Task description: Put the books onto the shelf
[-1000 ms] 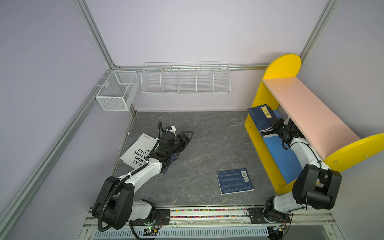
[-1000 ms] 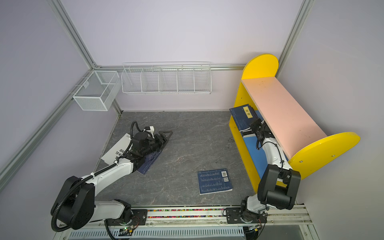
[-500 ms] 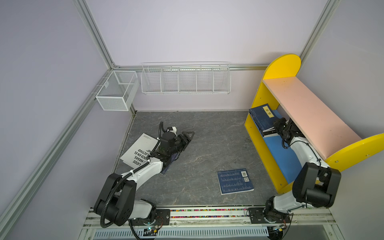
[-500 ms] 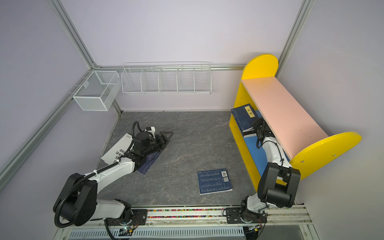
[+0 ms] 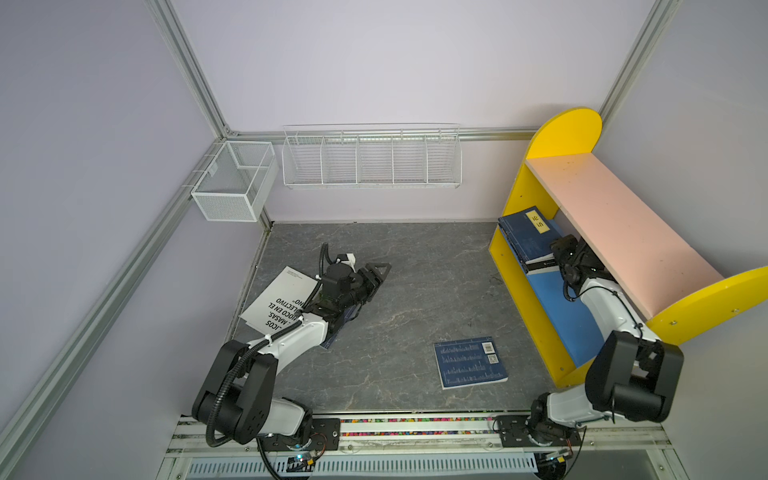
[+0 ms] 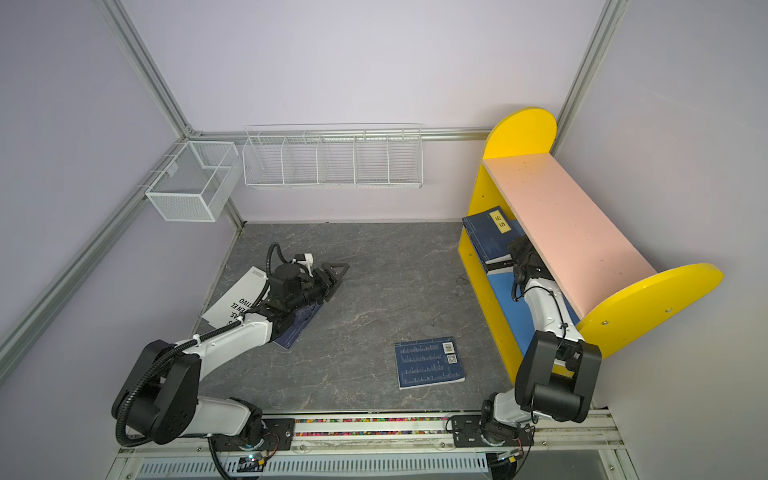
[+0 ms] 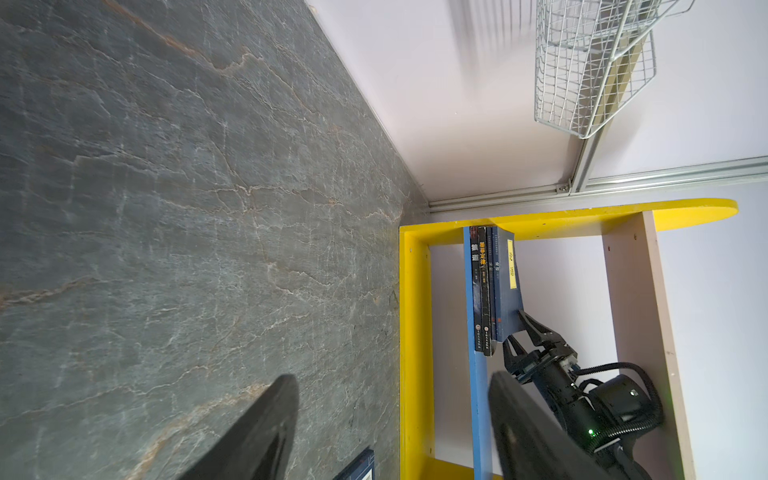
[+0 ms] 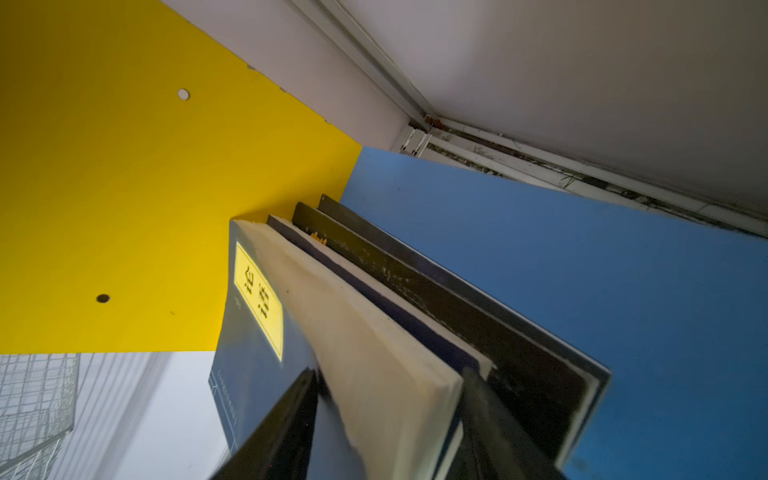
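The shelf [image 5: 623, 224] [image 6: 561, 220] stands at the right. Several books lie stacked on its blue lower board [image 8: 582, 270], black ones [image 8: 478, 299] beneath and a navy one with a yellow label [image 8: 257, 332] [image 5: 525, 237] on top. My right gripper [image 5: 556, 248] [image 7: 521, 336] [image 8: 388, 374] is open, its fingers on either side of that top book's near corner. My left gripper [image 5: 376, 270] [image 7: 392, 378] hangs open and empty above the floor. Below its arm lie a navy book [image 5: 338, 328] and a white book [image 5: 279, 300]. Another navy book [image 5: 469, 362] [image 6: 430, 362] lies flat, barcode up.
A white wire divided rack [image 5: 370, 162] hangs on the back wall, and a white mesh basket [image 5: 232, 183] hangs in the back left corner. The arms' base rail [image 5: 415, 428] runs along the front edge. The shelf's yellow side panels [image 7: 411, 332] enclose the lower board.
The right gripper's jaws have opened off the top navy book on the shelf stack. The left arm has stayed in place.
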Robot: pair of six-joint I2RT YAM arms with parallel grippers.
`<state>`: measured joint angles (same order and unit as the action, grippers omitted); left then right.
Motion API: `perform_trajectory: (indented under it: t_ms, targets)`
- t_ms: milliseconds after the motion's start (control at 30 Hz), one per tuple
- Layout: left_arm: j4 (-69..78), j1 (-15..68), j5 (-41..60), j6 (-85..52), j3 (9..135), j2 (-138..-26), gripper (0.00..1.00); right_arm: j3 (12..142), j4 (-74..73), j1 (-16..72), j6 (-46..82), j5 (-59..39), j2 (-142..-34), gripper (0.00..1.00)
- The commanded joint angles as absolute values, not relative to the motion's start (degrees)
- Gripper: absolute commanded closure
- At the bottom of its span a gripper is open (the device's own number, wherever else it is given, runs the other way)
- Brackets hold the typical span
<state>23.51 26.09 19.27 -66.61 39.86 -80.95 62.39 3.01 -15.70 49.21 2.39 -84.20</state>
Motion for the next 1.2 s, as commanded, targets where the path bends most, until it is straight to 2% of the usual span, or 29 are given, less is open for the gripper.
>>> perform_trajectory:
  t_ms: [0, 300, 500, 667, 800, 1033, 1167]
  targets:
    - [25.38, 26.27, 19.95, -67.15, 41.21, -81.90, 0.27, 62.68, 0.70, -15.23, 47.91, 7.33, -78.86, 0.39]
    - [26.37, 27.20, 20.95, -66.87, 41.81, -82.75, 0.28, 62.31, 5.68, -14.96, 47.59, 8.65, -76.14, 0.39]
    - [19.67, 27.60, 19.46, -62.59, 43.15, -80.02, 0.26, 60.92, 7.69, -13.49, 47.72, 6.90, -72.53, 0.37]
    - [14.77, 27.84, 17.72, -58.77, 43.58, -77.73, 0.25, 63.20, 16.86, -12.26, 49.71, 3.70, -71.25, 0.34]
    - [11.53, 28.29, 16.80, -56.98, 43.94, -76.95, 0.24, 60.61, 17.24, -10.86, 51.33, -0.33, -70.98, 0.34]
    - [9.95, 29.33, 16.00, -56.47, 43.42, -76.12, 0.24, 58.79, 14.94, -3.87, 41.98, 2.60, -69.18, 0.35]
    - [9.76, 29.75, 15.64, -56.43, 43.33, -75.98, 0.25, 60.21, 16.60, -2.95, 38.01, 1.95, -68.99, 0.36]
